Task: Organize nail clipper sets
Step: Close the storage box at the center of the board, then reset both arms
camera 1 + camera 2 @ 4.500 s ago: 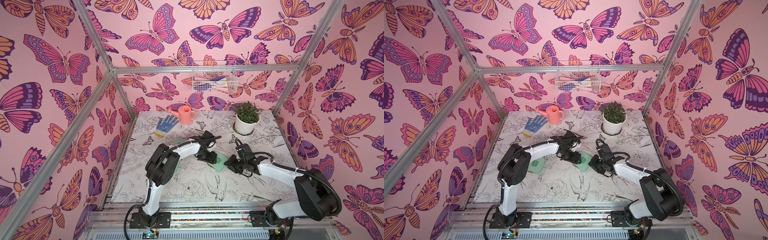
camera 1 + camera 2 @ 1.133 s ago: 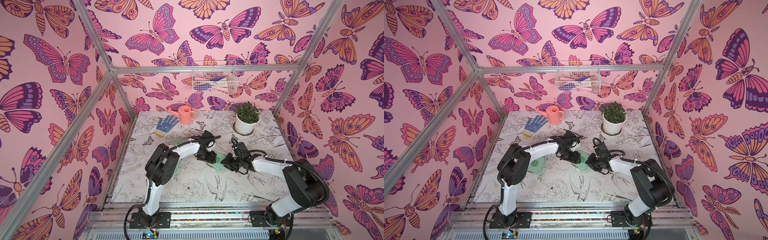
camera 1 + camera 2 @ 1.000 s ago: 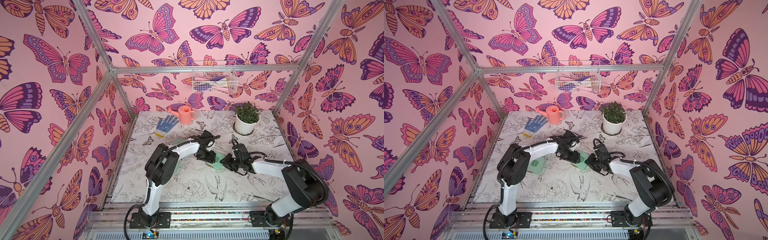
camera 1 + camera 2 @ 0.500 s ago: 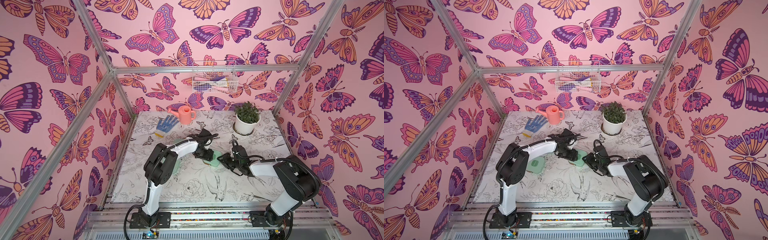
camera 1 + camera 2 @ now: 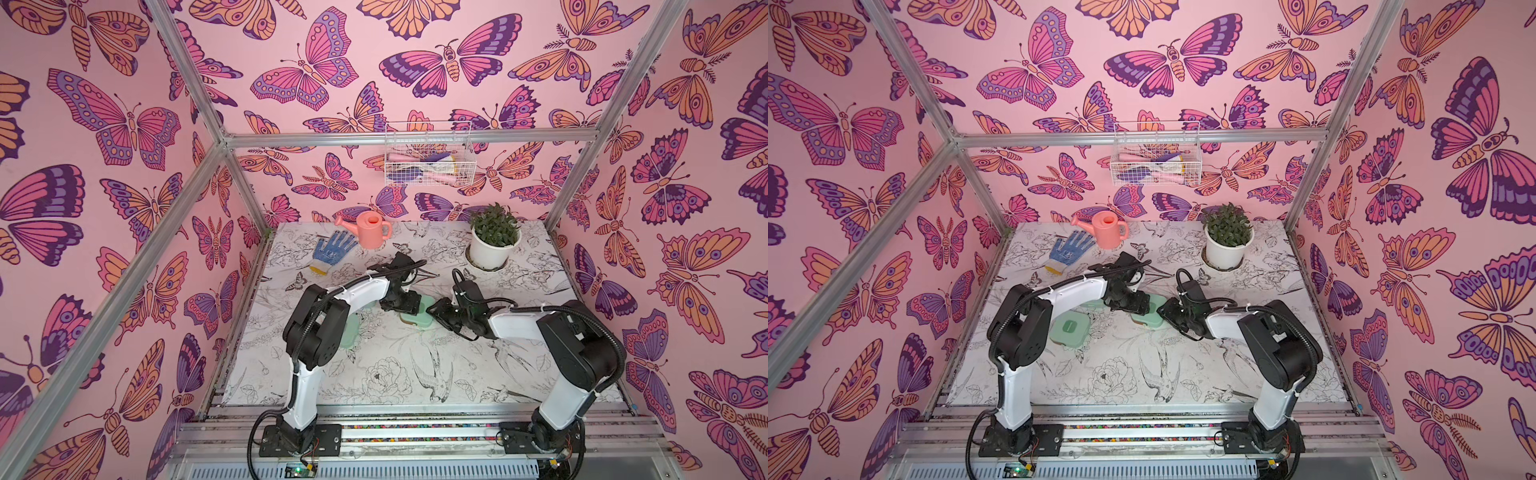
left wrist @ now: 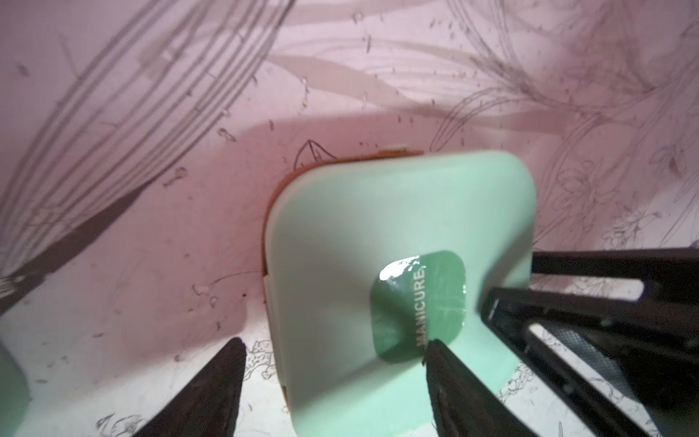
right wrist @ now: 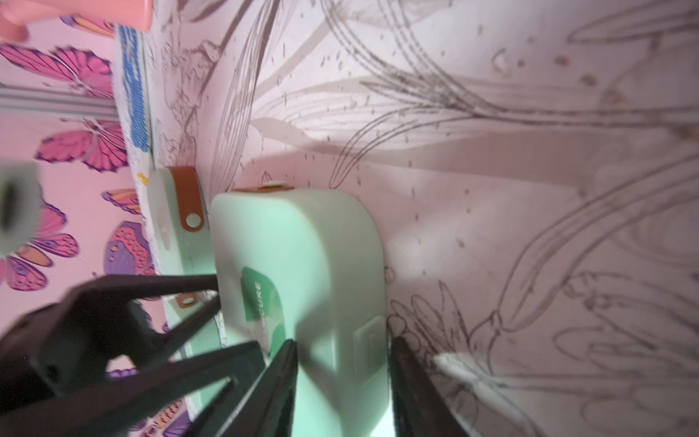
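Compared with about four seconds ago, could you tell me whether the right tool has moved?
Yes. In a top view the right tool has slid toward the robot's left, farther sideways from the white plant pot, and now straddles the mint case.

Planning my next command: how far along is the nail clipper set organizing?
Done: side case lies closed; no loose tools show. In hand: middle case, also closed, sits between the open left gripper and the right gripper, straddling its edge. Left: probably just clearing both arms away.
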You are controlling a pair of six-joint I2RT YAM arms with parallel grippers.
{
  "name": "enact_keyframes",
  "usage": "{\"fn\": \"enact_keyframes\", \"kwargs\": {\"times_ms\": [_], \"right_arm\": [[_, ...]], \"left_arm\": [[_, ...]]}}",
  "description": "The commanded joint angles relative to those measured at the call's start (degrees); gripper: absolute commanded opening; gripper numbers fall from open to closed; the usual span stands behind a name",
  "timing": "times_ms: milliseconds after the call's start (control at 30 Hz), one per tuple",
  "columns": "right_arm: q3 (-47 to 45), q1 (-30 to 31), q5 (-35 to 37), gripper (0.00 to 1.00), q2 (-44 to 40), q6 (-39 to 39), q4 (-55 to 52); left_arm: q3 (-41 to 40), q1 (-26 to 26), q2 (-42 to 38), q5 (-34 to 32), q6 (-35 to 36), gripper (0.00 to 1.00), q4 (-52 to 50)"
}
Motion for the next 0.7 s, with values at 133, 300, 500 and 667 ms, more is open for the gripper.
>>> {"fn": "enact_keyframes", "kwargs": {"times_ms": [133,300,500,667], "right_arm": [[12.8,-3.0,6.9,0.60,-18.4,-23.1,-28.7],[13.6,-3.3,31.9,0.66,-36.0,-42.6,-37.6],[-19.2,-5.5,50.2,0.73,-48.2,-68.8,7.4],[-27.8,-18.0,36.9,0.70,-44.6,-57.9,13.4]], "left_arm": [[5.7,2.9,-17.9,-16.6,0.3,0.89,-0.3],[-10.5,5.6,-40.9,-37.8,9.6,0.90,16.2],[-63.7,14.1,-64.3,-38.9,18.5,0.92,85.0],[-70.0,16.7,-65.2,-38.9,18.5,0.92,71.8]]}}
